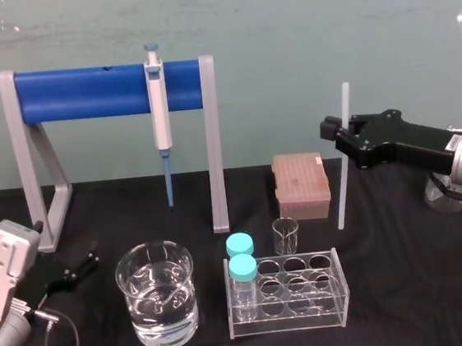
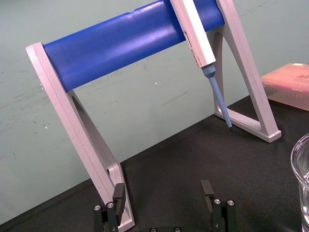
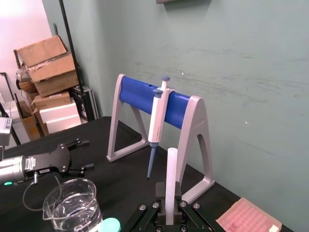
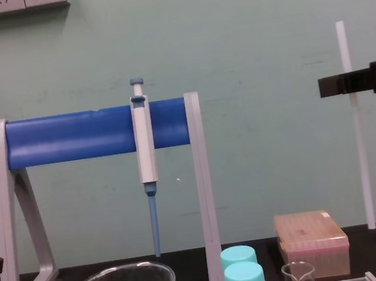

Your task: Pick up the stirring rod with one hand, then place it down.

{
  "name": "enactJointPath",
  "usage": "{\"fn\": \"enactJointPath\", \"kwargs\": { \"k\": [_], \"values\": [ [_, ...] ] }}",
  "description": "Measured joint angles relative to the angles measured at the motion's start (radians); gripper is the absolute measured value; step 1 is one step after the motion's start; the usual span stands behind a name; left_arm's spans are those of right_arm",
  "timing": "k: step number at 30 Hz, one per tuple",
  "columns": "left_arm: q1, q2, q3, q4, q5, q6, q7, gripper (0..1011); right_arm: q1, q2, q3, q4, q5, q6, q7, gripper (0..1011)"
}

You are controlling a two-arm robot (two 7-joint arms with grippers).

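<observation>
The stirring rod (image 1: 344, 186) is a thin white translucent stick held nearly upright at the right side of the table. My right gripper (image 1: 341, 131) is shut on its upper part, reaching in from the right. In the chest view the rod (image 4: 362, 159) hangs below the black gripper (image 4: 347, 83), its lower end above the table and level with the top of the pink box. The right wrist view shows the rod (image 3: 171, 164) rising from between the gripper (image 3: 169, 194) fingers. My left gripper (image 1: 80, 267) rests open at the left by the stand's foot, its fingers (image 2: 118, 191) wide apart.
A grey and blue stand (image 1: 107, 91) carries the pipette (image 1: 159, 106) at the back. A water-filled beaker (image 1: 157, 292), a clear tube rack (image 1: 310, 293) with two teal-capped vials (image 1: 240, 255), a small beaker (image 1: 285, 233) and a pink tip box (image 1: 302, 184) stand mid-table.
</observation>
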Motion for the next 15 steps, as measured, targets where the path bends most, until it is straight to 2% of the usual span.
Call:
{"fn": "enactJointPath", "kwargs": {
  "k": [7,15],
  "values": [
    [0.0,0.0,0.0,0.0,0.0,0.0,0.0,1005,0.008,-0.019,-0.015,0.016,-0.025,0.0,0.008,75],
    [0.0,0.0,0.0,0.0,0.0,0.0,0.0,1005,0.02,-0.058,-0.044,0.068,-0.056,0.0,0.025,75]
  ]
}}
